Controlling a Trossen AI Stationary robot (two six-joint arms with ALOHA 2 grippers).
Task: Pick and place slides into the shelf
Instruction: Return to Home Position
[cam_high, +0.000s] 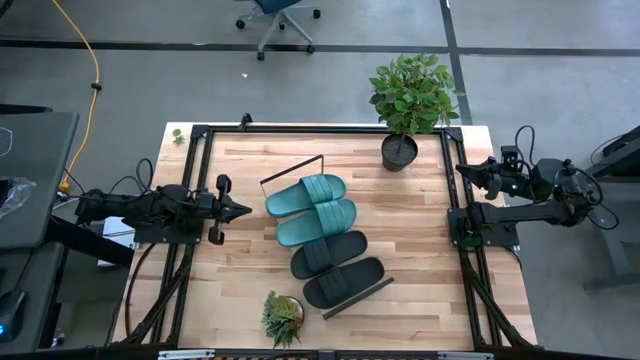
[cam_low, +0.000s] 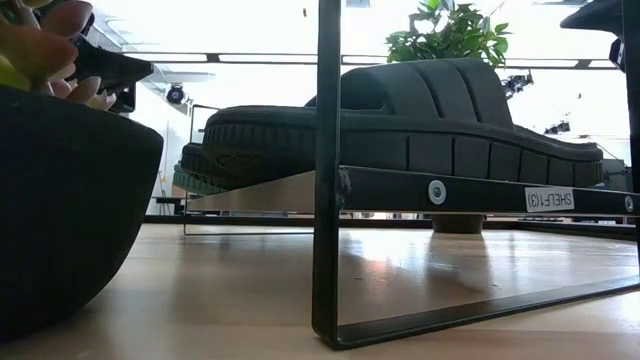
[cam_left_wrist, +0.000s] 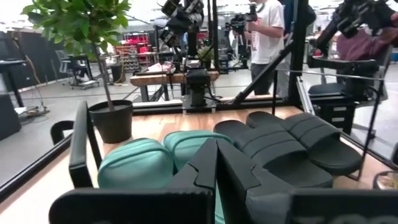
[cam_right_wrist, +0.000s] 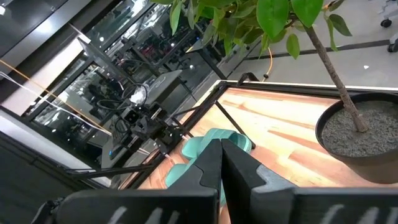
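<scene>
Two teal-green slides (cam_high: 312, 208) and two black slides (cam_high: 336, 268) lie side by side in a row on the slanted shelf (cam_high: 360, 296) at the table's middle. In the low view the nearest black slide (cam_low: 400, 110) rests sole-down on the shelf's board (cam_low: 450, 190), which sits on the black wire frame (cam_low: 328, 170). My left gripper (cam_high: 245, 211) is shut and level, pointing at the teal slides (cam_left_wrist: 140, 165) from the table's left, apart from them. My right gripper (cam_high: 460, 170) is shut at the right edge, raised and holding nothing.
A tall potted plant (cam_high: 410, 100) stands at the far right of the table. A small succulent in a dark pot (cam_high: 283, 318) sits at the near edge, close to the shelf's near end. People (cam_left_wrist: 267, 31) stand in the room beyond the table.
</scene>
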